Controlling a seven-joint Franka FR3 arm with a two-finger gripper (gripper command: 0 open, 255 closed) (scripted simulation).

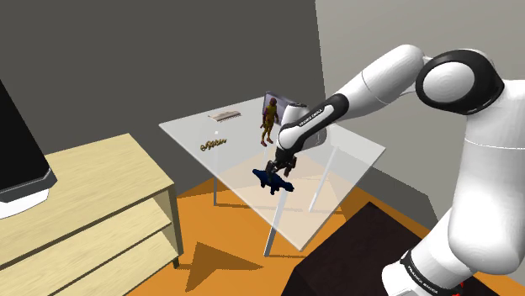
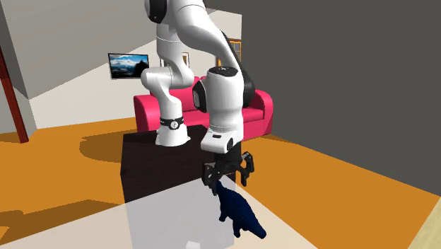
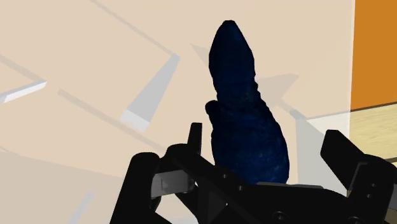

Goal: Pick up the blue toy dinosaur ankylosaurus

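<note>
The dark blue toy dinosaur lies on the glass table, near the edge closest to the stand. My black gripper hovers just over one end of it, pointing down. From the second exterior view the gripper hangs above the dinosaur, whose body stretches away toward the lower right. In the wrist view the dinosaur runs lengthwise out from between the fingers. The gripper is open, with a gap on both sides of the toy.
Further back on the table stand a red and yellow figurine, a purple box, a flat item and a small golden object. A wooden shelf unit is at the shoulder view's left. A pink sofa is behind the arm.
</note>
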